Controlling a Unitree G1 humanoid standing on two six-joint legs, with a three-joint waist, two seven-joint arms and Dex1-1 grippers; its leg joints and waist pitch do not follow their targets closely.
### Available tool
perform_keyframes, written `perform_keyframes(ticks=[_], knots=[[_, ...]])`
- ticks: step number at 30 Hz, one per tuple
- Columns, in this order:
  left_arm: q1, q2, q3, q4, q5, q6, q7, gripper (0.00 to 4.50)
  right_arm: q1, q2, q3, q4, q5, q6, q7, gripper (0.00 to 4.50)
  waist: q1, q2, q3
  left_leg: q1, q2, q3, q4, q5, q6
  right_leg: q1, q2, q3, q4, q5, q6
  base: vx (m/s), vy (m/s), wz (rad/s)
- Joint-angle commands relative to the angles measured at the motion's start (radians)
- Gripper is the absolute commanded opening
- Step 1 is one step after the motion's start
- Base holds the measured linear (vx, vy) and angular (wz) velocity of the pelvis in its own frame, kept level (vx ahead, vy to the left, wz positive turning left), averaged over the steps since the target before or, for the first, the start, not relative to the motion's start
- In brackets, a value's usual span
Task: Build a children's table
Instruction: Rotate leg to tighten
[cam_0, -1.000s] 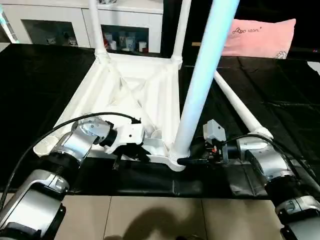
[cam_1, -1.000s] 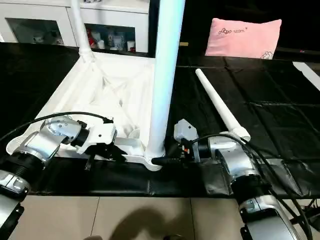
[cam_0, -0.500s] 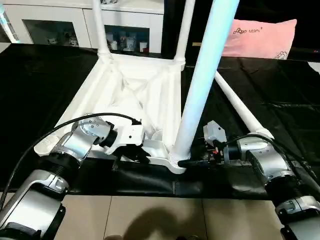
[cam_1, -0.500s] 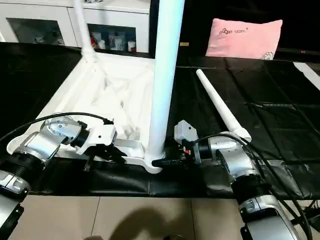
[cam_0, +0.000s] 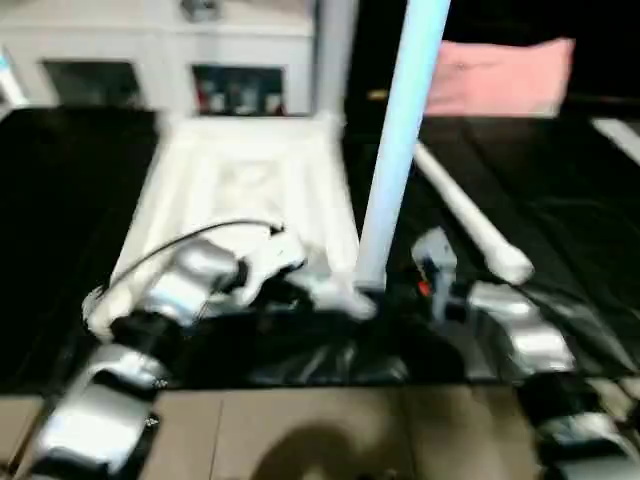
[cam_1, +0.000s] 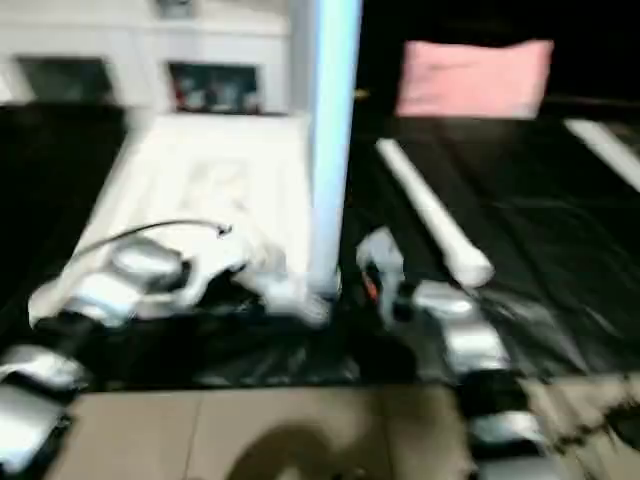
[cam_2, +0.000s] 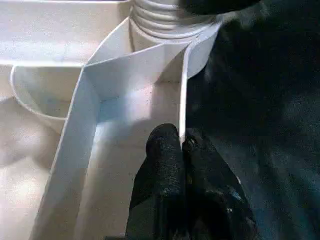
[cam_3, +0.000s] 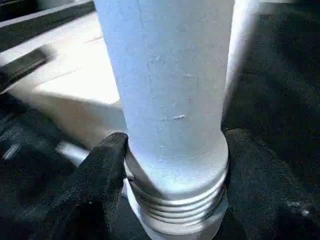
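Note:
The children's table (cam_0: 240, 180) lies upside down on the black mat, ribbed underside up. A white leg (cam_0: 400, 130) stands upright in its near right corner socket. My right gripper (cam_3: 175, 150) is shut on that leg just above the threaded base, one black finger (cam_3: 102, 175) on each side. My left gripper (cam_2: 181, 141) is shut on the thin near rim of the table (cam_2: 184, 100), close to the same corner. Another leg (cam_0: 335, 50) rises at the back right corner. A loose leg (cam_0: 465, 215) lies flat on the mat to the right.
A pink pillow (cam_0: 500, 75) lies at the back right, and a white cabinet (cam_0: 130, 60) with glass doors stands behind the mat. The mat's front edge meets tiled floor (cam_0: 300, 430) just below my forearms.
The whole head view has shifted and gone blurred, so the camera has moved. Both grippers keep their holds, and the table and the held leg have shifted with them.

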Motion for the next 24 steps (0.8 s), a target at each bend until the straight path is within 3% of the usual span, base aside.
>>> perform_keyframes(ticks=[1,3,4,5,6,7,8,9,10,11,12,13,14,15,16,17,18,19,20,21,22,23,24], knots=[[-0.032,-0.063,0.002,-0.015,-0.029,0.011,0.071,0.0,-0.003,0.093,0.085,0.032,0.013,0.055,0.025,2.65,0.002,0.004,-0.051,-0.014,-0.061,0.036,-0.05,-0.302,0.043,0.059,-0.036,-0.014,-0.136,-0.698,0.006,0.0,0.0,0.0],[-0.059,-0.105,0.016,-0.001,-0.021,0.046,0.143,0.0,-0.057,0.149,0.079,0.086,-0.006,0.076,-0.078,2.65,-0.011,0.019,-0.051,-0.023,-0.043,0.023,-0.07,-0.334,0.057,0.077,-0.039,-0.037,-0.139,-0.613,-0.019,0.0,0.0,0.0],[-0.059,-0.105,0.016,-0.001,-0.021,0.046,0.143,0.0,-0.057,0.149,0.079,0.086,-0.006,0.076,-0.078,2.65,-0.018,0.028,-0.046,-0.006,-0.034,0.017,-0.075,-0.412,0.066,0.077,-0.037,-0.062,-0.154,-0.598,-0.02,-0.038,0.056,-0.15],[-0.074,-0.122,0.022,0.011,-0.017,0.057,0.174,0.0,-0.084,0.173,0.074,0.114,-0.017,0.085,-0.127,2.65,-0.025,0.023,-0.046,-0.004,-0.029,0.014,-0.077,-0.443,0.072,0.083,-0.04,-0.074,-0.158,-0.582,-0.016,-0.056,0.09,-0.21],[-0.078,-0.126,0.023,0.014,-0.016,0.059,0.182,0.0,-0.092,0.178,0.073,0.121,-0.02,0.087,-0.139,2.65,-0.028,0.033,-0.042,0.0,-0.019,0.007,-0.085,-0.486,0.074,0.089,-0.043,-0.086,-0.159,-0.568,-0.016,-0.038,0.067,-0.12],[-0.09,-0.14,0.031,0.021,-0.01,0.073,0.214,0.0,-0.115,0.198,0.062,0.145,-0.033,0.095,-0.181,2.65,-0.029,0.055,-0.035,-0.015,0.04,-0.019,-0.135,-0.658,0.085,0.132,-0.049,-0.077,-0.081,-0.408,-0.036,0.0,0.0,0.0],[-0.092,-0.138,0.027,0.021,0.003,0.076,0.225,0.0,-0.122,0.207,0.054,0.153,-0.035,0.091,-0.187,2.65,-0.018,0.057,-0.028,-0.025,0.07,-0.024,-0.166,-0.719,0.089,0.141,-0.052,-0.052,-0.014,-0.316,-0.057,0.0,0.0,0.0],[-0.087,-0.129,0.021,0.012,0.023,0.088,0.239,0.0,-0.132,0.216,0.041,0.17,-0.041,0.071,-0.202,3.21,0.0,0.055,-0.016,-0.013,0.08,-0.005,-0.196,-0.801,0.077,0.125,-0.054,-0.022,0.033,-0.238,-0.091,0.0,0.0,0.0],[-0.082,-0.121,0.016,0.009,0.03,0.084,0.238,0.0,-0.131,0.214,0.038,0.171,-0.041,0.063,-0.205,3.35,-0.013,0.02,-0.015,0.013,0.053,0.009,-0.172,-0.789,0.083,0.107,-0.048,-0.015,-0.004,-0.341,-0.07,0.046,-0.052,0.12],[-0.076,-0.112,0.013,0.005,0.036,0.083,0.237,0.0,-0.127,0.208,0.036,0.172,-0.041,0.056,-0.207,3.35,-0.022,-0.026,0.006,0.139,-0.08,0.066,0.037,-0.588,0.054,-0.058,0.004,-0.134,-0.264,-0.902,0.102,0.0,0.0,0.0],[-0.07,-0.105,0.011,0.002,0.04,0.08,0.235,0.0,-0.122,0.202,0.034,0.171,-0.04,0.05,-0.206,3.41,-0.063,-0.004,-0.013,0.127,-0.109,0.07,0.109,-0.449,0.084,-0.051,-0.043,-0.181,-0.274,-1.092,0.179,0.055,-0.018,-0.11],[-0.07,-0.105,0.01,0.002,0.04,0.08,0.234,0.0,-0.122,0.202,0.034,0.171,-0.04,0.05,-0.206,3.55,-0.078,0.033,-0.044,0.009,-0.023,0.022,0.008,-0.456,0.087,0.13,-0.104,-0.196,-0.184,-0.806,0.2,0.093,0.129,-0.48],[-0.061,-0.093,0.005,0.0,0.043,0.075,0.233,0.0,-0.11,0.19,0.03,0.167,-0.044,0.034,-0.209,3.71,-0.042,0.07,-0.03,-0.053,0.038,-0.018,-0.067,-0.604,0.086,0.198,-0.113,-0.137,-0.013,-0.587,0.116,0.093,0.129,-0.48],[-0.056,-0.084,0.003,0.002,0.046,0.067,0.232,0.0,-0.095,0.176,0.033,0.151,-0.048,0.012,-0.197,3.8,-0.035,0.087,-0.04,-0.002,0.058,-0.04,-0.126,-0.697,0.103,0.131,-0.097,-0.049,0.026,-0.13,-0.026,0.101,0.097,-0.34],[-0.053,-0.08,0.001,0.003,0.047,0.062,0.232,0.0,-0.088,0.17,0.034,0.144,-0.051,0.0,-0.193,3.84,-0.056,0.051,-0.039,0.039,0.029,-0.034,-0.106,-0.641,0.117,0.089,-0.094,-0.03,0.0,-0.089,-0.054,0.05,-0.059,-0.12],[-0.049,-0.072,0.0,0.005,0.048,0.057,0.229,0.0,-0.074,0.157,0.034,0.131,-0.055,-0.016,-0.194,3.9,-0.043,0.014,-0.03,0.003,-0.048,-0.018,-0.06,-0.484,0.067,0.109,-0.113,-0.048,-0.089,-0.547,-0.008,0.065,-0.052,-0.07],[-0.047,-0.067,-0.001,0.006,0.048,0.054,0.227,0.0,-0.068,0.15,0.031,0.123,-0.055,-0.023,-0.195,4.01,-0.032,-0.006,-0.037,0.017,-0.07,0.005,-0.026,-0.336,0.07,0.069,-0.126,-0.035,-0.131,-0.788,0.03,0.05,-0.026,-0.01],[-0.046,-0.061,-0.001,0.009,0.05,0.05,0.225,0.0,-0.058,0.142,0.017,0.111,-0.045,-0.015,-0.183,4.14,-0.011,-0.003,-0.061,-0.017,-0.064,-0.001,-0.042,-0.16,0.094,0.106,-0.122,-0.016,-0.101,-0.664,0.004,0.0,0.0,0.0],[-0.045,-0.054,0.0,0.014,0.053,0.046,0.222,0.0,-0.047,0.13,0.008,0.095,-0.039,-0.014,-0.168,4.23,-0.004,0.0,-0.066,-0.019,-0.055,0.0,-0.048,-0.082,0.106,0.104,-0.115,-0.012,-0.089,-0.552,-0.026,0.045,-0.063,0.09],[-0.044,-0.04,0.003,0.023,0.059,0.037,0.216,0.0,-0.026,0.108,-0.013,0.062,-0.027,-0.022,-0.147,4.27,0.0,0.006,-0.07,-0.009,-0.047,0.006,-0.044,0.057,0.132,0.087,-0.098,-0.012,-0.061,-0.3,-0.119,0.045,-0.063,0.09],[-0.044,-0.034,0.004,0.027,0.063,0.033,0.212,0.0,-0.017,0.098,-0.017,0.048,-0.025,-0.029,-0.138,4.27,-0.003,0.006,-0.07,-0.013,-0.046,0.008,-0.046,0.078,0.149,0.089,-0.089,-0.011,-0.051,-0.211,-0.156,0.0,0.0,0.0],[-0.043,-0.029,0.003,0.028,0.065,0.029,0.209,0.0,-0.011,0.09,-0.016,0.039,-0.028,-0.033,-0.132,4.39,-0.002,0.008,-0.068,-0.016,-0.047,0.013,-0.041,0.114,0.172,0.086,-0.08,-0.007,-0.04,-0.109,-0.214,0.0,0.0,0.0],[-0.042,-0.022,0.001,0.029,0.068,0.025,0.206,0.0,-0.001,0.079,-0.015,0.023,-0.026,-0.046,-0.11,4.39,0.001,0.006,-0.072,-0.022,-0.046,0.013,-0.039,0.13,0.191,0.092,-0.079,-0.008,-0.034,-0.066,-0.242,0.0,0.0,0.0]])
